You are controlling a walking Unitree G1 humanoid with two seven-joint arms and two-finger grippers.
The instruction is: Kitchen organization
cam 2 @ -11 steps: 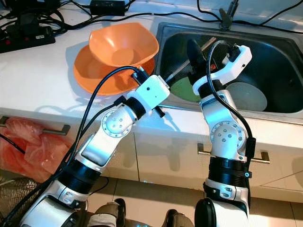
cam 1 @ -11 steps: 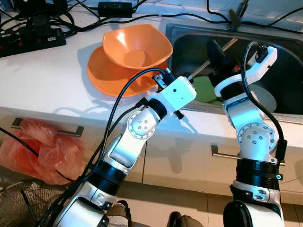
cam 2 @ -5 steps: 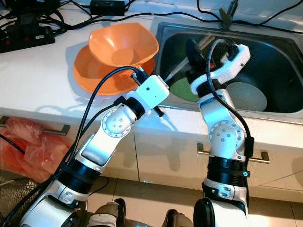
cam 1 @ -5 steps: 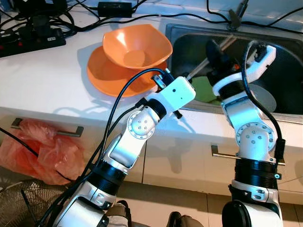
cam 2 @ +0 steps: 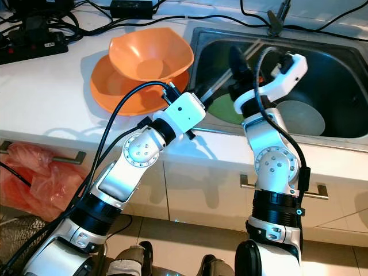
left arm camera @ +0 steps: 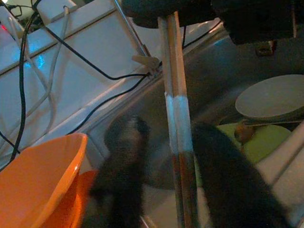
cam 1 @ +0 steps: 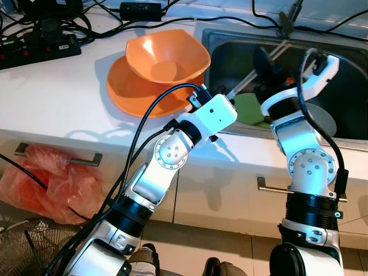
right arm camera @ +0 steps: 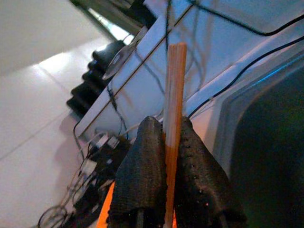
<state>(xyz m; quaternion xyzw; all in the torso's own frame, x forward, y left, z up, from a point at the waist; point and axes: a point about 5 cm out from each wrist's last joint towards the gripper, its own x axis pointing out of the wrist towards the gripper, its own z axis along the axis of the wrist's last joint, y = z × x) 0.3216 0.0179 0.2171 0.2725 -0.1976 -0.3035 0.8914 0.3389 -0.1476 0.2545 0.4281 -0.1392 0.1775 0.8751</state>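
White bench (cam 1: pixel 63 98) running along the wall, steel sink (cam 1: pixel 351 75) set into it on the right, black cables and a power strip (cam 1: pixel 40 46) at the back, cabinet fronts below, and a pink bag (cam 1: pixel 52 184) hanging from a cabinet handle at the left. On the bench just beside the sink, an orange bowl (cam 1: pixel 167 54) sits in an orange plate (cam 1: pixel 129 92). Down in the sink lie a green plate (cam 1: pixel 248 109) and a grey one (cam 1: pixel 325 118).

The chopsticks (left arm camera: pixel 176 118), a pale wooden pair with a light band midway, slant up over the sink's near left part. The right pincer (right arm camera: pixel 168 159) is pinching their upper end, fingers pressed tight on the wood. The left pincer (left arm camera: pixel 178 156) is spread, one finger (left arm camera: pixel 123 166) either side of the shafts, not touching.

Against a second ago, almost nothing changes: the right wrist sits a touch higher, bowl and plates as they were.
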